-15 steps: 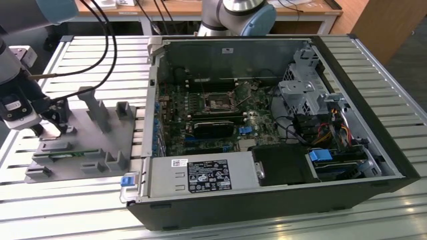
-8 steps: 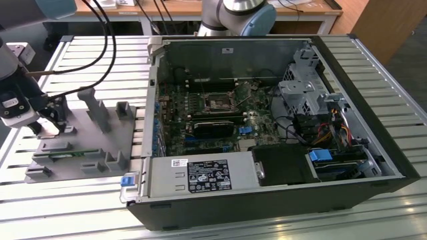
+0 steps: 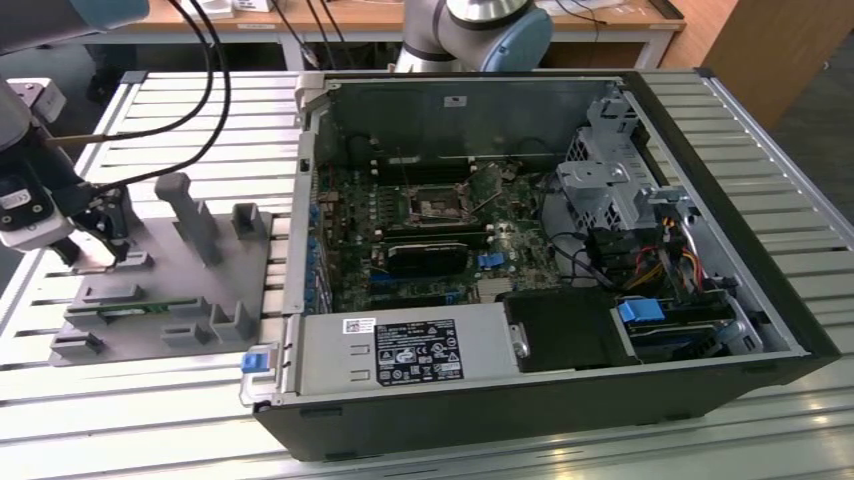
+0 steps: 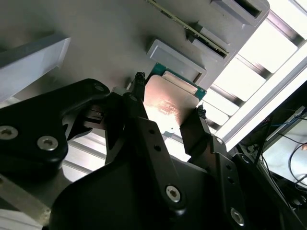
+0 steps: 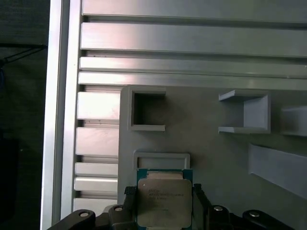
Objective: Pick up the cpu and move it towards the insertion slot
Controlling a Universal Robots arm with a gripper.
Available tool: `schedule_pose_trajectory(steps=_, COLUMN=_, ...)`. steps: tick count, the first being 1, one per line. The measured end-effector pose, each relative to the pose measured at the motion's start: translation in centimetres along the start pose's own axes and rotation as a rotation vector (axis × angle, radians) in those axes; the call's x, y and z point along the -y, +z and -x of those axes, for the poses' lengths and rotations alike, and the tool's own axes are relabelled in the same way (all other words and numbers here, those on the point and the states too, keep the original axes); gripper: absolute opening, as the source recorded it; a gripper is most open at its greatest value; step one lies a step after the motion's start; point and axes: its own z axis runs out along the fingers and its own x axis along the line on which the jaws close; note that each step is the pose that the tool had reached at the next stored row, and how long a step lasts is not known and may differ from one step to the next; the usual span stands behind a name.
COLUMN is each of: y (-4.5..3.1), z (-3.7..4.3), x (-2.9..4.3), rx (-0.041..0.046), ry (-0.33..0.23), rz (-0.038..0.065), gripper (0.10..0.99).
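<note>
Pincer (image 5: 163, 191) grips the cpu (image 5: 164, 206) by two opposite edges, chip centred between its tips, over the grey fixture (image 5: 216, 153).

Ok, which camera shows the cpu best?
The first wrist view: the cpu faces the lens squarely, its metal top plain, gripped by the pincer. The second wrist view shows it tilted and washed by glare. In the exterior view it is too small to make out.

In the exterior view, a grey plastic fixture (image 3: 160, 270) carrying a thin green circuit strip (image 3: 134, 309) lies at left on the slatted metal surface (image 3: 134, 420). An open computer case (image 3: 534, 415) occupies the centre and right.
</note>
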Motion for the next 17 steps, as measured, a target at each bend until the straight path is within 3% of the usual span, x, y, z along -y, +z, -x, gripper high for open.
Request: schedule_pose_trajectory(steps=17, y=-0.92, z=0.0, x=-0.02, rx=0.0001, ry=0.0, rz=0.0, gripper=0.541)
